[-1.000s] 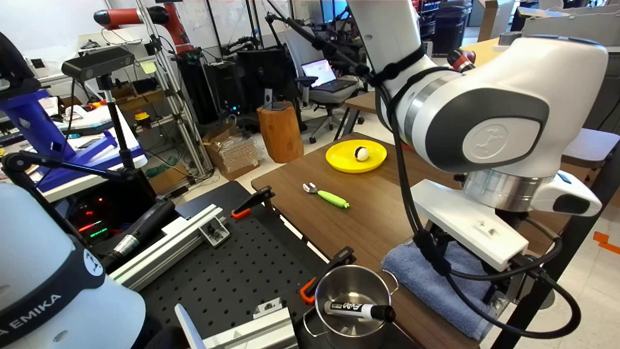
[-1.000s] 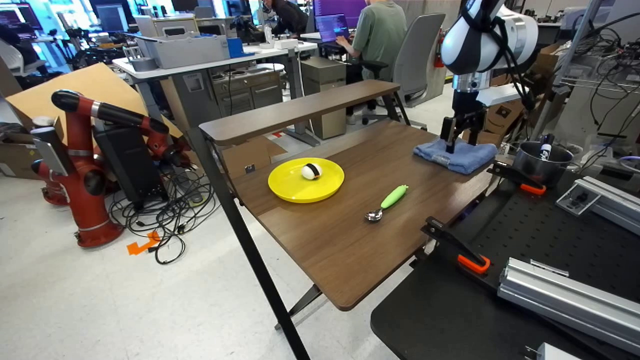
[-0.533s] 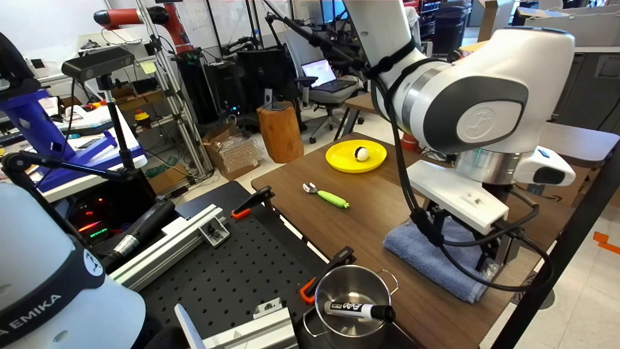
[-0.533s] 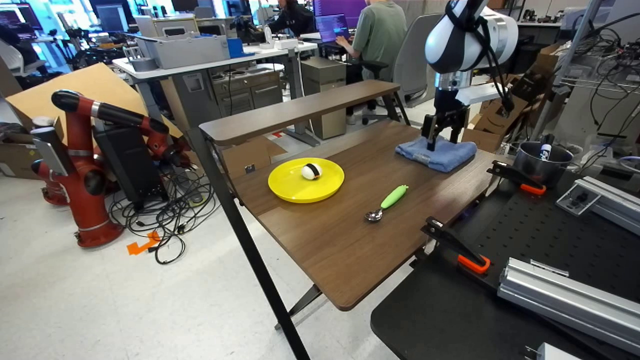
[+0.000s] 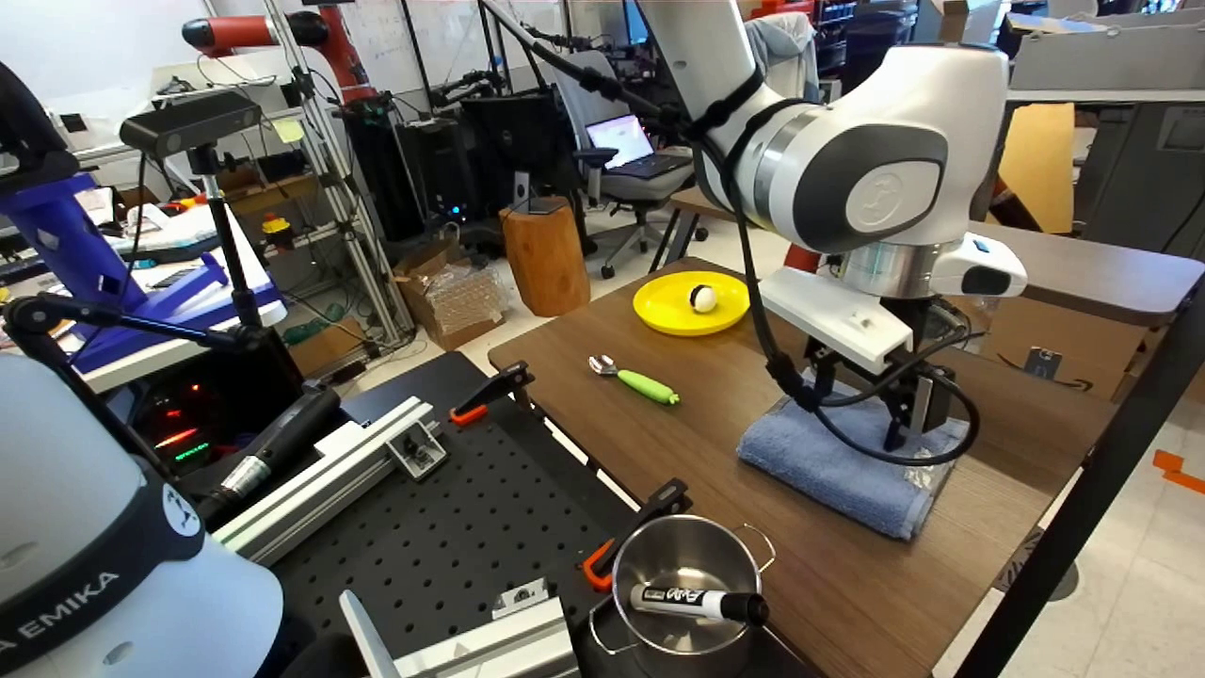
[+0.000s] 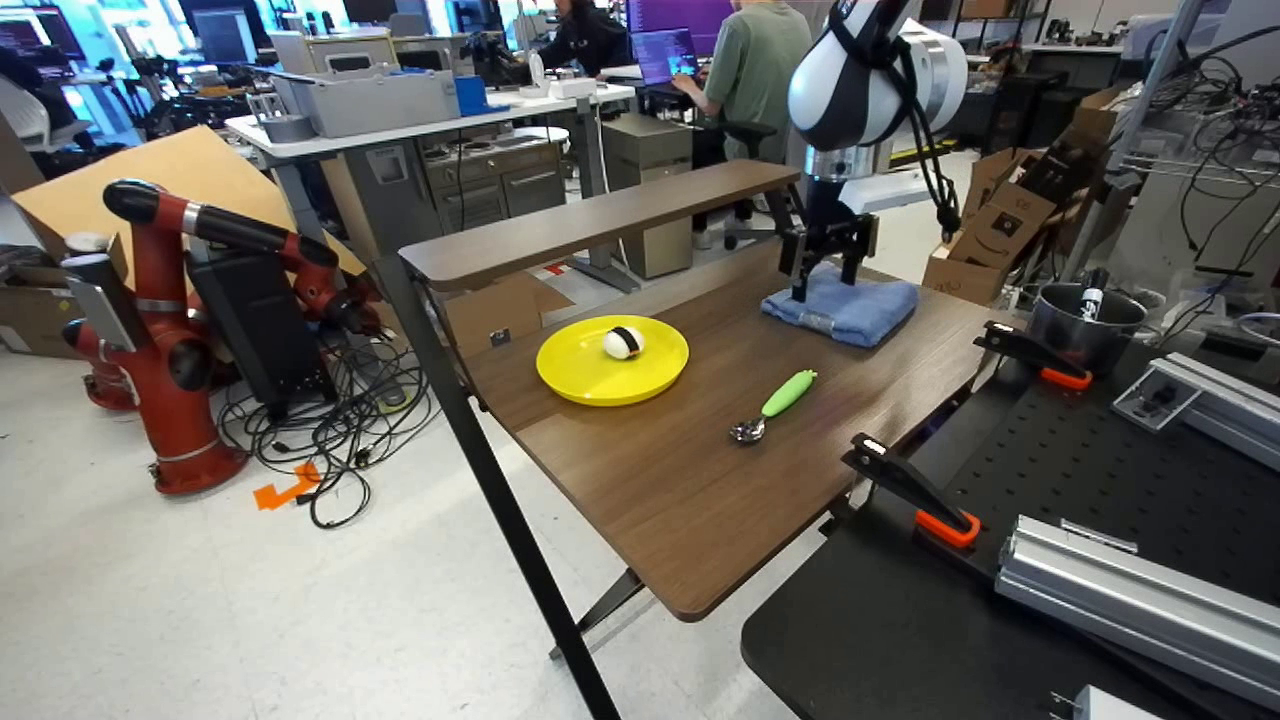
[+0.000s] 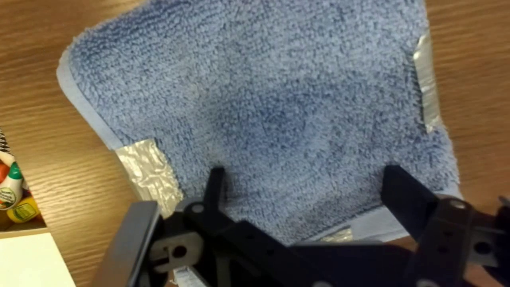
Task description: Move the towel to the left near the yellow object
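Note:
The towel, a folded blue-grey cloth with silvery tape, lies on the brown table in both exterior views (image 5: pixel 828 471) (image 6: pixel 868 312). It fills most of the wrist view (image 7: pixel 259 79). My gripper points down onto it in both exterior views (image 5: pixel 857 414) (image 6: pixel 824 287). In the wrist view the gripper (image 7: pixel 305 171) is open, its fingers wide apart, with both fingertips against the towel's top; no cloth is visibly pinched. The yellow object, a flat round plate, lies apart from the towel in both exterior views (image 5: pixel 659 313) (image 6: pixel 580 372), with a black-banded white item (image 5: pixel 702 298) on it.
A green-handled spoon (image 5: pixel 645 385) (image 6: pixel 788 394) lies on the table between the plate and the front edge. A steel pot (image 5: pixel 692 539) with a marker (image 5: pixel 692 601) stands by the near edge. Clamps (image 6: pixel 905 480) grip the table edge. A raised shelf (image 6: pixel 620 215) runs along the table's side.
The open gripper and the towel under it have slid together across the table toward the yellow plate. The plate, spoon and pot have not moved.

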You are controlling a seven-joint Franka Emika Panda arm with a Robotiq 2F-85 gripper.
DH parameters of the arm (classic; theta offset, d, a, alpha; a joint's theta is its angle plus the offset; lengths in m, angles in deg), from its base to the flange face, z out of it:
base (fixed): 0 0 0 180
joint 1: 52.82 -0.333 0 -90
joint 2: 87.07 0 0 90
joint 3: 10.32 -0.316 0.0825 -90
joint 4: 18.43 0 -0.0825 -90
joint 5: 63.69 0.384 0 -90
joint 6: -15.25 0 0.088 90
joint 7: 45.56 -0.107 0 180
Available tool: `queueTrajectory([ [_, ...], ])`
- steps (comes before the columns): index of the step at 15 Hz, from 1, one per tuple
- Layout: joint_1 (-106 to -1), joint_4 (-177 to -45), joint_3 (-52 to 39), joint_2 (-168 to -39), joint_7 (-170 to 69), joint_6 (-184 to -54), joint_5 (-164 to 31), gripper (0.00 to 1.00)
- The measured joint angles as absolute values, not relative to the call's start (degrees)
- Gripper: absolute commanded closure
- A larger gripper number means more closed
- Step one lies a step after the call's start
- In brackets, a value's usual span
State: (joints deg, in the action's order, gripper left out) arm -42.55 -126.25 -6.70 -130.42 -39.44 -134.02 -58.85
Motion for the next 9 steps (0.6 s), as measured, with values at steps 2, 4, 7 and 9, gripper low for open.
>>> queueTrajectory([
  [2,-43.36,-124.30,-6.70,-131.62,-41.08,-133.15,-58.85,0.00],
  [4,-43.82,-121.84,-6.69,-132.77,-42.47,-131.25,-58.85,0.00],
  [7,-44.65,-117.73,-6.79,-134.26,-44.49,-128.10,-58.85,0.00],
  [9,-45.51,-115.27,-6.96,-135.22,-45.89,-126.89,-58.85,0.00],
])
